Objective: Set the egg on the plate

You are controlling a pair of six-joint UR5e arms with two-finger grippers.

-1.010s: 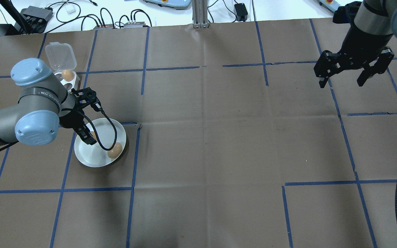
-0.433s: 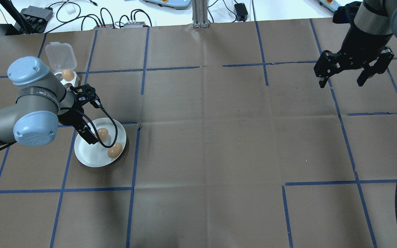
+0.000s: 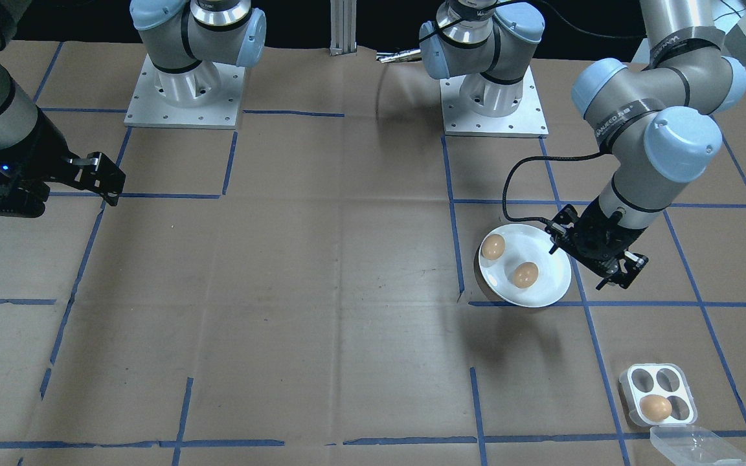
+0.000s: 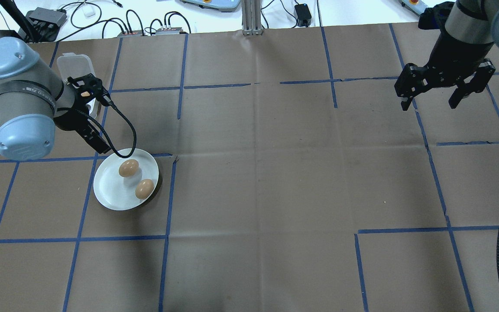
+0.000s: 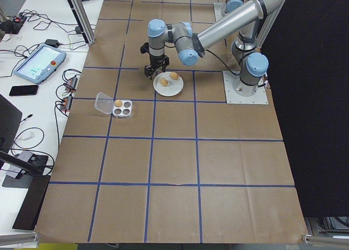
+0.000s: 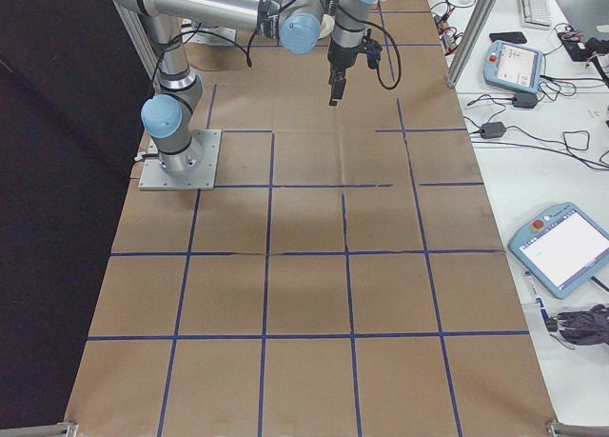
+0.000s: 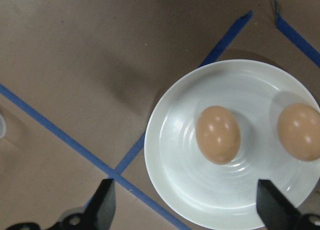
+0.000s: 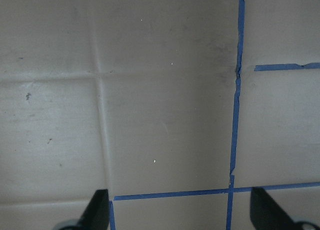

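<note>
The white plate (image 4: 110,196) (image 3: 544,291) lies on the left part of the table with two brown eggs on it. One egg (image 4: 128,167) (image 7: 218,135) rests near the middle, the other egg (image 4: 144,189) (image 7: 300,132) near the rim. My left gripper (image 3: 577,266) (image 7: 187,216) hangs open and holds nothing, above the plate's edge on the egg tray's side. In the wrist view its fingertips (image 7: 105,205) stand wide apart. Far off at the right, my right gripper (image 4: 429,105) (image 8: 182,212) is open over bare paper.
A small clear egg tray (image 3: 658,395) with an open lid (image 4: 74,65) holds one more egg (image 3: 655,406), just beyond the left gripper. Cables and boxes (image 4: 145,26) lie past the table's far edge. Blue tape lines cross the brown paper.
My left gripper has let go of an egg on the plate, risen and drawn back toward the egg tray. The right arm has not moved.
</note>
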